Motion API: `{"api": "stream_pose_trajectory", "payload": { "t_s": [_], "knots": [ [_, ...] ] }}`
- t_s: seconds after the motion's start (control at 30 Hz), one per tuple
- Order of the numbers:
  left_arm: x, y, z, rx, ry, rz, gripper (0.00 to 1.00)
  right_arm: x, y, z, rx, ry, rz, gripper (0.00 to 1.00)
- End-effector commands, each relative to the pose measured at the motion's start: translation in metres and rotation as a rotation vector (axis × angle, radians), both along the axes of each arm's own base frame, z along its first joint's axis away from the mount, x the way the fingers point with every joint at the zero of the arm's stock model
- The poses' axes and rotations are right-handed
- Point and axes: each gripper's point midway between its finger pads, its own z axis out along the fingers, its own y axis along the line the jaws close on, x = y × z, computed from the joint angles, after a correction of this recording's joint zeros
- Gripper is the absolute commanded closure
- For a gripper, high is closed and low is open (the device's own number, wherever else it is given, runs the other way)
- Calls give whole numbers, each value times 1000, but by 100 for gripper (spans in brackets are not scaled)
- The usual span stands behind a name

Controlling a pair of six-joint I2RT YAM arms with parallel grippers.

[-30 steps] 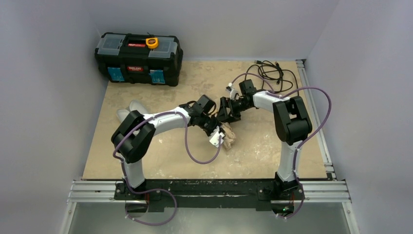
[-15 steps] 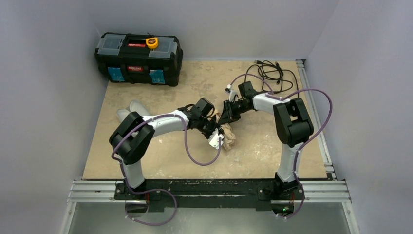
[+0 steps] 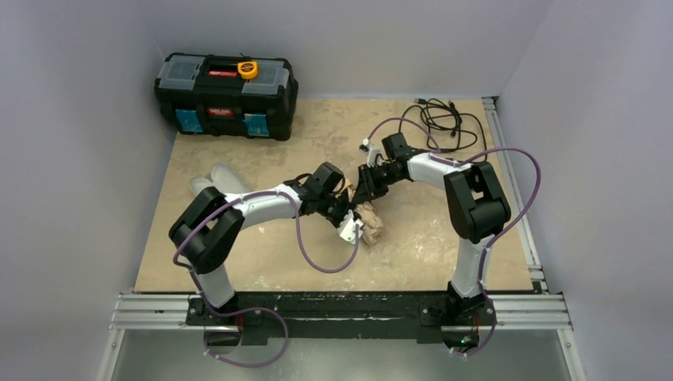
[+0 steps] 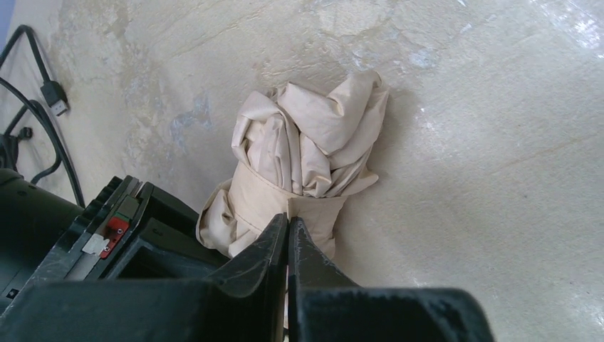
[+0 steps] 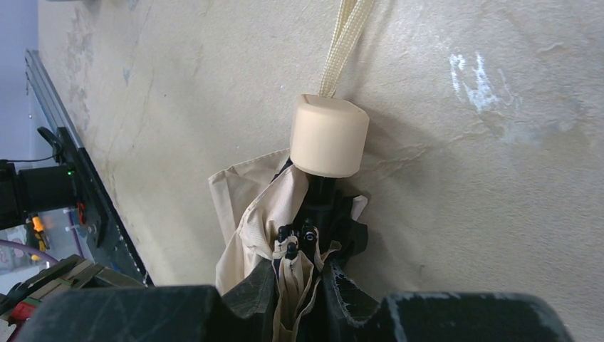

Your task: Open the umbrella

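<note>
The umbrella [image 3: 370, 223] lies folded on the table's middle, a crinkly tan bundle. In the left wrist view its canopy [image 4: 313, 142] is wrapped by a strap, and a strap tab [image 4: 319, 212] sits at the tips of my left gripper [image 4: 288, 219]. That gripper is shut, with a pale sliver of the tab between its fingers. The right wrist view shows the pale knob handle [image 5: 330, 135] with its cord loop [image 5: 345, 39]. My right gripper [image 5: 299, 274] is shut on the canopy folds and black rib tips [image 5: 298, 234] just below the handle. The two grippers, left [image 3: 347, 216] and right [image 3: 367, 189], face each other.
A black toolbox [image 3: 226, 95] with a yellow tape measure [image 3: 248, 69] on its lid stands at the back left. Black cables [image 3: 440, 119] lie coiled at the back right. A limp grey-white sleeve [image 3: 221, 178] lies behind the left arm. Grey walls enclose the table.
My right gripper has stayed at the umbrella's handle end and gone from open to shut on the folds. The left arm has edged left, its gripper staying at the bundle.
</note>
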Motion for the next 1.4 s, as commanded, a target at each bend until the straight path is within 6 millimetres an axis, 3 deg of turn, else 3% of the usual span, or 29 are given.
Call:
{"api": "stream_pose_trajectory", "payload": {
  "t_s": [0.0,0.2,0.3,0.4,0.5,0.6,0.63,0.77,0.97,1.1,1.37],
  "knots": [
    [-11,29,-7,51,-39,-3,100,-1,-19,-24,-128,-57,37,100],
    [-60,71,-43,214,69,-32,100,2,-22,-37,-133,-38,58,100],
    [-72,85,-56,270,95,-28,100,3,-20,-37,-119,-46,85,100],
    [-73,86,-58,273,90,-5,100,-1,-13,-29,-64,-31,137,100],
    [-62,73,-34,224,122,86,100,7,-10,-15,-55,-66,126,100],
    [-50,59,4,130,164,142,62,7,-9,-14,-59,-49,127,100],
    [-45,53,16,110,155,143,56,6,-10,-15,-61,-44,127,100],
    [-30,34,43,51,120,128,47,6,-11,-12,-72,-66,116,100],
    [-12,11,47,24,90,113,51,2,-8,-8,-85,-73,111,100],
    [-5,-3,45,19,84,106,66,-3,-6,-9,-85,-62,108,100],
    [-8,-14,28,48,94,78,71,-2,-5,-10,-87,-61,113,100]
  ]
}}
